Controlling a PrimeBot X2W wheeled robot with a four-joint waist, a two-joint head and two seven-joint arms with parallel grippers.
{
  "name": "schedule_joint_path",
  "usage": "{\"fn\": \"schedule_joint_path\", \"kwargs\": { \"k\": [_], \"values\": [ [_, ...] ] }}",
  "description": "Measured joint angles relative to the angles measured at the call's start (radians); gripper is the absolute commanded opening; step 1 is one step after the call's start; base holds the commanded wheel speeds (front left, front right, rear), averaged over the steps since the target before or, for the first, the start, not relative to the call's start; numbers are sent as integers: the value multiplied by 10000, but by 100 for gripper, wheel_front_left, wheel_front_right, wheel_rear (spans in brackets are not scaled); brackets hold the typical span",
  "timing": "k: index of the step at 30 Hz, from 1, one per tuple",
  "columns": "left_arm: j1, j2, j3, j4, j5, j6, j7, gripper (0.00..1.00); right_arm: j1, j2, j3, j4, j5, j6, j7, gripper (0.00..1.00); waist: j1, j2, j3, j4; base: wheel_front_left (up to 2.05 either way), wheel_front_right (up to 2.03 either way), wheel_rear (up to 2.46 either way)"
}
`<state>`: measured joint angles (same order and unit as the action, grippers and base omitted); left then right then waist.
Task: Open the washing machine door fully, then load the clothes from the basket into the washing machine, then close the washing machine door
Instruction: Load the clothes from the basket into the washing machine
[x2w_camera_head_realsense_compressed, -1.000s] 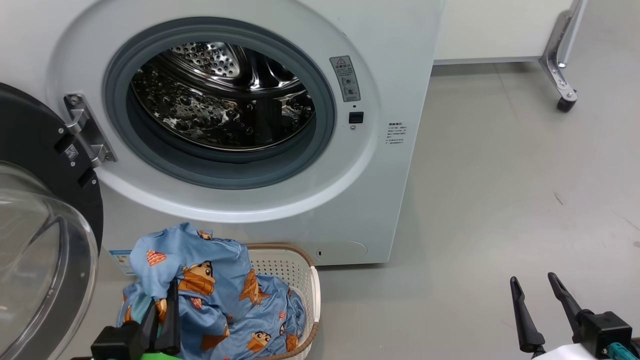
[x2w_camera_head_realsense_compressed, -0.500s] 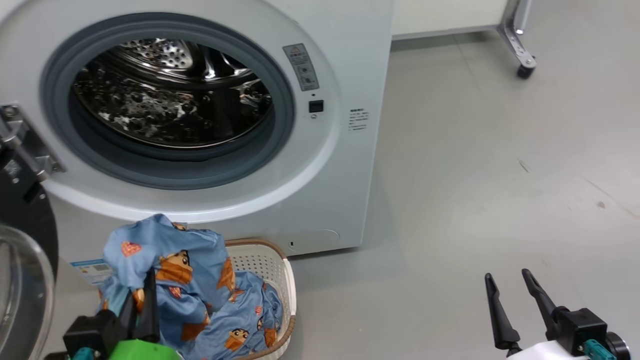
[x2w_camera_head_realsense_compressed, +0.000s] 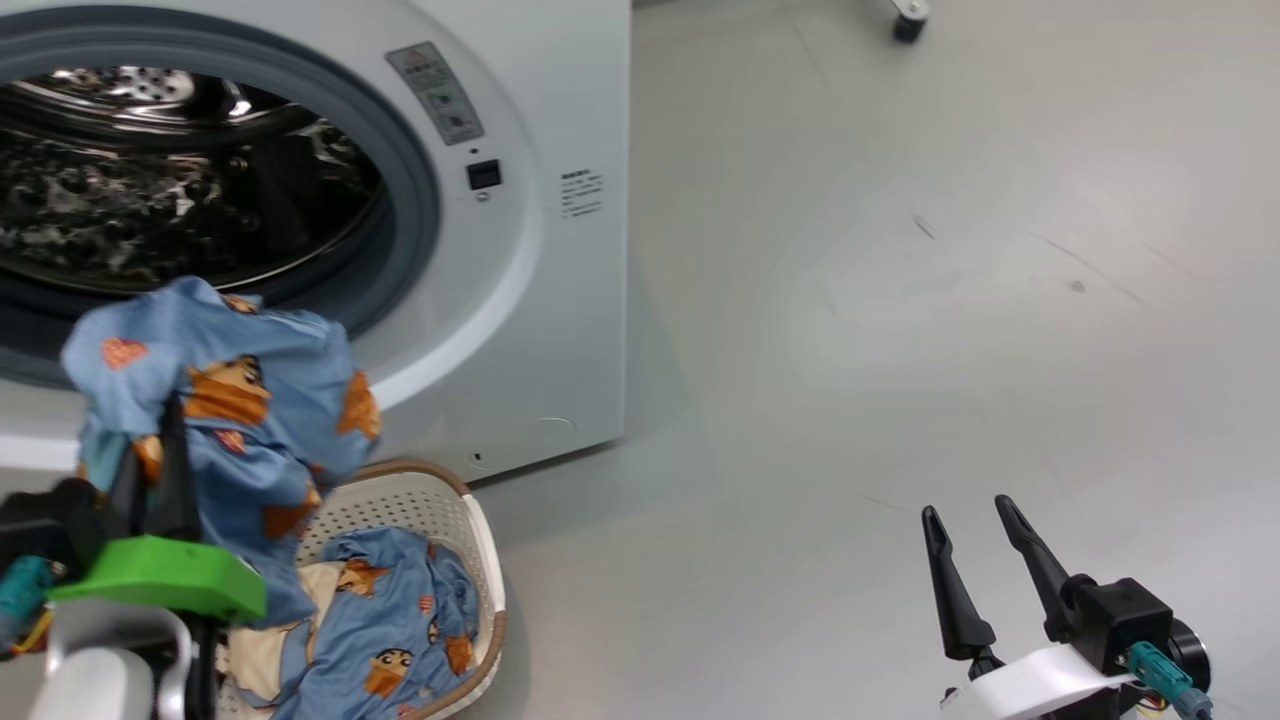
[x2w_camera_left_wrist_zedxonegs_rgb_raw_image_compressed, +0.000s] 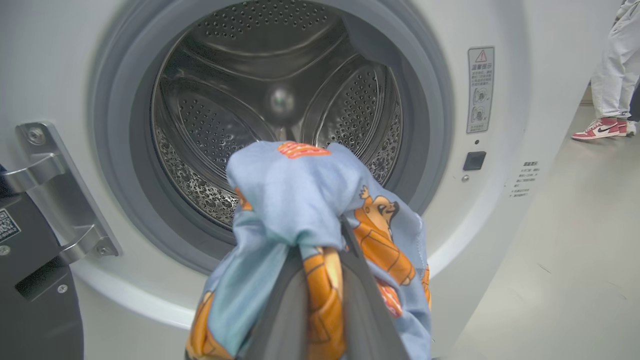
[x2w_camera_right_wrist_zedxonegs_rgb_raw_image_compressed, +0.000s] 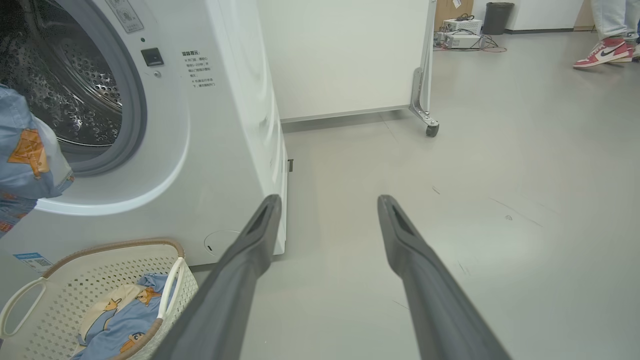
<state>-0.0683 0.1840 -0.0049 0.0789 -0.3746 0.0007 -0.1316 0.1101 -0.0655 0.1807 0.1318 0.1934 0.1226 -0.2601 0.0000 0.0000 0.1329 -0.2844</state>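
Clothes (x2w_camera_head_realsense_compressed: 225, 400) raised above basket (x2w_camera_head_realsense_compressed: 478, 530) by left tool (x2w_camera_head_realsense_compressed: 150, 455), draping downward, apparently vertical.

Ends at the right gripper (x2w_camera_head_realsense_compressed: 967, 508) in two long matte-black fingers (x2w_camera_head_realsense_compressed: 950, 590), slim and tapering to blunt tips (dark grey up close, with a hollowed slot near each tip), rooted in a boxy black block (x2w_camera_head_realsense_compressed: 1125, 610) just behind the jaws. Wears behind that block a teal connector (x2w_camera_head_realsense_compressed: 1160, 672) with thin wires and a curved white shell (x2w_camera_head_realsense_compressed: 1030, 682). Repeats the dark fingers at the left gripper (x2w_camera_head_realsense_compressed: 155, 440), backed behind the jaws by a bright green bracket (x2w_camera_head_realsense_compressed: 160, 585), a teal plug (x2w_camera_head_realsense_compressed: 22, 585) and a rounded white forearm (x2w_camera_head_realsense_compressed: 95, 685).
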Motion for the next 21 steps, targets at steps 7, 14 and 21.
{"fn": "schedule_joint_path", "kwargs": {
  "k": [7, 14, 21],
  "values": [
    [-1114, 738, 729, 627, -159, 150, 351, 0, -254, 69, 205, 21, 178, 0, 0, 100, 1, 0, 508, -923, 0, 0, 0],
    [-2093, 1338, 1174, 1346, -190, 330, 782, 0, -313, 213, 424, 52, 387, 0, 0, 100, 1, 0, 1112, -1736, 0, 0, 0],
    [-3415, 1881, 1639, 1789, -224, 510, 915, 0, -494, 263, 686, 65, 481, 0, 0, 100, 1, 0, 1847, -2205, 0, 0, 0]
  ]
}}
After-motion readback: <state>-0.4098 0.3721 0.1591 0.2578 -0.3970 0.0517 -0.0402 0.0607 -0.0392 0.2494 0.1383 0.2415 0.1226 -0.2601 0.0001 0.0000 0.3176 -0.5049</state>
